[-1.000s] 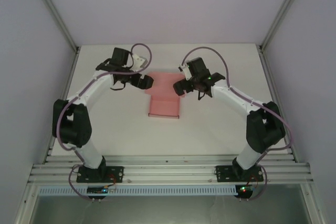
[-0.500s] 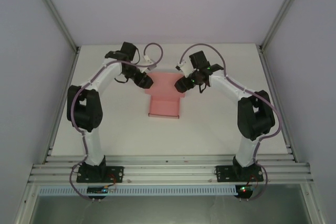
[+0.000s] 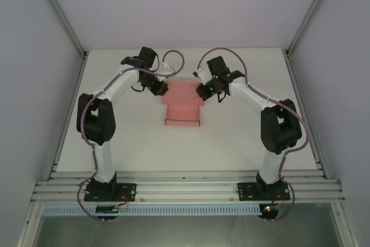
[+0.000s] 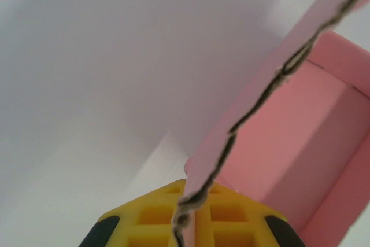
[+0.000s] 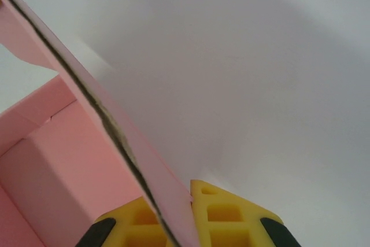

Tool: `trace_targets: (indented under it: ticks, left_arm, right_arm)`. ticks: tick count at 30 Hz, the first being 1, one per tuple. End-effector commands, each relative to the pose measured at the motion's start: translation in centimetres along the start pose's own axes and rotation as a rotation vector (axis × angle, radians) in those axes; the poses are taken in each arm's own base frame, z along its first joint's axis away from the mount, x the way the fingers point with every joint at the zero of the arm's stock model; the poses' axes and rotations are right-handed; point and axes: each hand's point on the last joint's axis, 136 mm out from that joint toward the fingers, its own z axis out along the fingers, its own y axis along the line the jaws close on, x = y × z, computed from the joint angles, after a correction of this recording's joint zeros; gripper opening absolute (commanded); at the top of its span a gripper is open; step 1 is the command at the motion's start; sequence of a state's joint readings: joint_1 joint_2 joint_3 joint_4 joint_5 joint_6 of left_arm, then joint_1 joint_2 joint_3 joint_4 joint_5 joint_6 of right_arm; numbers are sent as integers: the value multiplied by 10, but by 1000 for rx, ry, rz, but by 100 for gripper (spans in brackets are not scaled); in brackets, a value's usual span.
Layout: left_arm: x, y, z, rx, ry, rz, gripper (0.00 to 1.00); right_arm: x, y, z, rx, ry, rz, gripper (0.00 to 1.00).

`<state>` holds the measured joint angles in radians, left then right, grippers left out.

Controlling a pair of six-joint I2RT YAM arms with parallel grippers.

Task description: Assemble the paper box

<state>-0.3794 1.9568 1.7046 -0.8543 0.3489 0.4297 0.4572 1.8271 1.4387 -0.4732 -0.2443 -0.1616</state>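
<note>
Item: paper box (image 3: 182,107), pink thin card, matte, part-folded, raw edges fibrous; it lay mid-table on the white table (image 3: 243,143), long axis running near to far. We noted its far end between both arms, equally near: left gripper (image 3: 157,88) pinched the left side flap, right gripper (image 3: 203,91) the right flap, yellow lattice pads (image 5: 219,212) set narrow on card; walls upright within

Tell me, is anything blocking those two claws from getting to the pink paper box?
Nothing visible is in the way. The left gripper and the right gripper are each closed on a side flap of the paper box, one at either side, so there is no gap left for anything to sit in.
</note>
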Motion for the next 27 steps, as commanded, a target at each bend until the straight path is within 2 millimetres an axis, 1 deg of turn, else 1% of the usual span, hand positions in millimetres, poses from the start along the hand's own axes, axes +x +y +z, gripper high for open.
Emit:
trace_targets:
  ticks: [1, 4, 7, 11, 13, 15, 16, 17, 18, 20, 22, 24, 27]
  left_arm:
    - [-16, 3, -25, -138, -60, -83, 0]
    - [-25, 17, -40, -244, -122, -228, 0]
    - [-29, 21, -47, -288, -173, -354, 0]
    - [-28, 22, -43, -332, -225, -498, 0]
    - [-28, 21, -41, -357, -247, -541, 0]
    - [-29, 19, -40, -368, -269, -599, 0]
    - [-35, 20, -41, -366, -312, -626, 0]
    - [-37, 20, -40, -359, -340, -666, 0]
    - [-41, 18, -39, -342, -365, -682, 0]
    - [-41, 22, -36, -343, -408, -759, 0]
    - [-44, 24, -35, -338, -451, -811, 0]
    - [-46, 23, -33, -332, -467, -842, 0]
    - [-50, 17, -27, -328, -478, -808, 0]
  right_arm:
    - [-19, -12, -13, 139, -61, 18, 2]
    - [-29, -21, -22, 232, -121, 47, 0]
    - [-36, -31, -32, 330, -190, 108, 0]
    - [-42, -34, -41, 377, -286, 223, 0]
    - [-45, -37, -43, 406, -332, 285, 0]
    - [-48, -41, -45, 462, -386, 354, 0]
    - [-50, -42, -46, 482, -409, 381, 1]
    - [-51, -44, -48, 511, -441, 426, 1]
    - [-53, -43, -48, 520, -466, 451, 1]
    - [-58, -40, -48, 527, -519, 494, 1]
    - [-63, -33, -43, 506, -530, 498, 1]
    - [-62, -31, -37, 513, -511, 517, 1]
    - [-61, -29, -29, 510, -509, 510, 1]
